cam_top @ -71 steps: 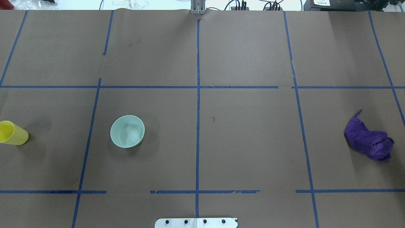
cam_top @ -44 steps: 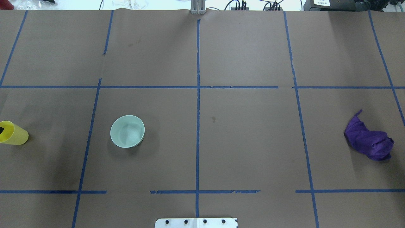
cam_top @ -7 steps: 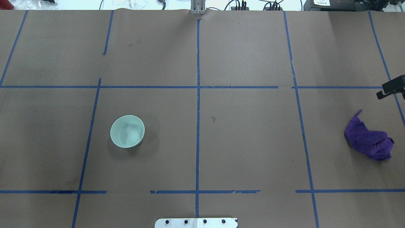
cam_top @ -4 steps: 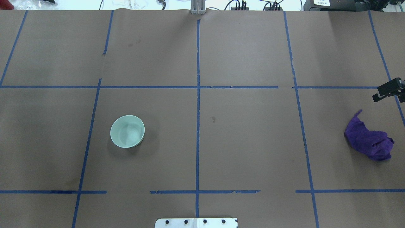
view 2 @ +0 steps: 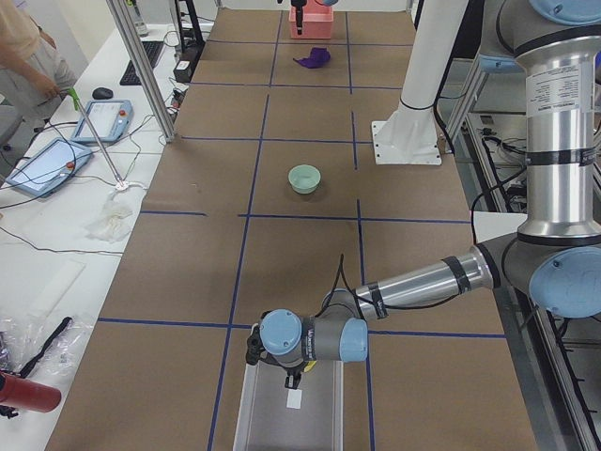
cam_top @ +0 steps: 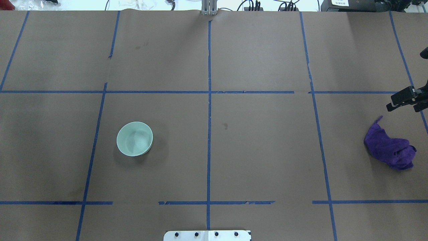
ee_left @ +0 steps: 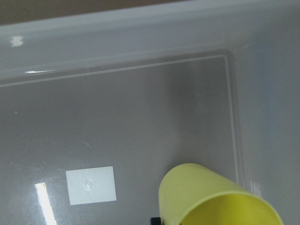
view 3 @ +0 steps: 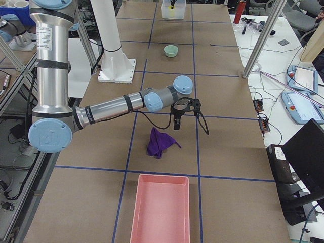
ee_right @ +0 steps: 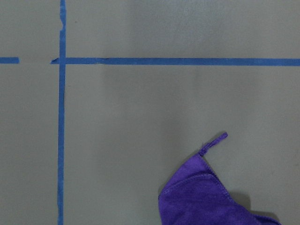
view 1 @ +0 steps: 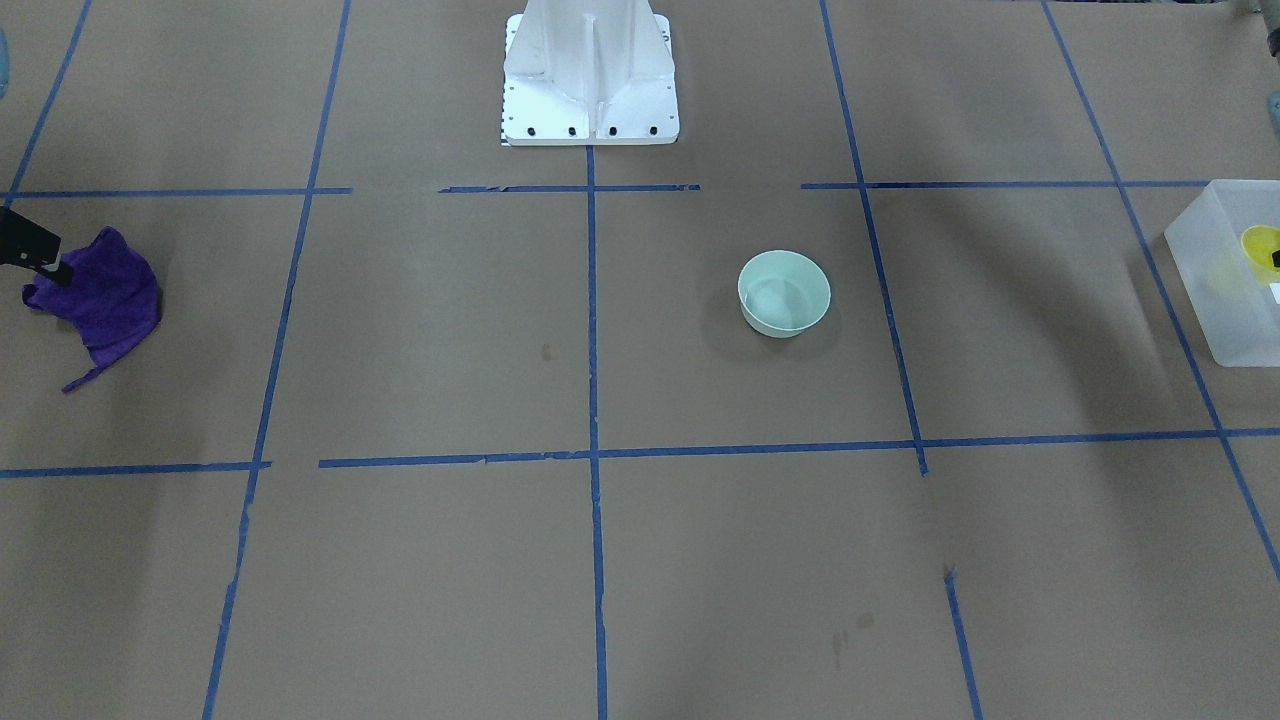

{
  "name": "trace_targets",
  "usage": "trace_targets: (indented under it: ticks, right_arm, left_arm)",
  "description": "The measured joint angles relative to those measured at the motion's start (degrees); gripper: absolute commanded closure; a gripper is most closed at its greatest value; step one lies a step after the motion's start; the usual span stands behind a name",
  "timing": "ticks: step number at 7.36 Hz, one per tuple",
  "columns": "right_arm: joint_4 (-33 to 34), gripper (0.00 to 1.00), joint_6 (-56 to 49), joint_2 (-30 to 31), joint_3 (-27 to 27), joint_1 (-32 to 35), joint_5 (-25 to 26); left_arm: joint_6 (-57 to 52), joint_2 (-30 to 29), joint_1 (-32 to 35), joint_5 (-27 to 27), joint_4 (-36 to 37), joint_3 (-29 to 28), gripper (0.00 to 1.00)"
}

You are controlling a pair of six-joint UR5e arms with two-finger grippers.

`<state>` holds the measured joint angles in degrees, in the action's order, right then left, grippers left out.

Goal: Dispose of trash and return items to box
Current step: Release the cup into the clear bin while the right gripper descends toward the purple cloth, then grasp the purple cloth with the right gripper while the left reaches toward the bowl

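Yellow plastic tumbler cup, pinched by my left gripper, hangs inside the frosted white plastic bin — ready for release. My right gripper hovers near the purple cloth; its jaws are wide open.

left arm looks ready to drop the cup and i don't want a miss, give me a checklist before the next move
1. Cup inside the box walls: ok.
2. Left pincer gripping the cup: ok, as far as it shows.
3. Box floor below the cup free: ok, only a white label there.
4. Cup low enough to drop safely: ok.
5. Bowl in the box: not ok, it sits on the table.
6. Right pincer open, beside the cloth, not touching: ok.
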<state>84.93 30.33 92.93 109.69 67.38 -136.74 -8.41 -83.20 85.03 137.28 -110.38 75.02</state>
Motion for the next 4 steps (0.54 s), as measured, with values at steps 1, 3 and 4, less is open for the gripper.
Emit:
trace_targets:
  ticks: [1, 3, 4]
  right_arm:
    - [0.0, 0.00, 1.7, 0.1, 0.2, -1.9, 0.6]
    - [0.0, 0.00, 4.1, 1.1, 0.3, -5.6, 2.5]
    - [0.0, 0.00, 4.8, 1.8, 0.3, -7.1, 3.6]
  left_arm:
    - [0.1, -0.1, 0.0, 0.0, 0.0, 1.5, 0.17]
    - [4.3, -0.6, 0.0, -0.1, 0.6, 8.5, 0.09]
    - [7.8, -0.7, 0.1, 0.0, 0.7, 12.5, 0.08]
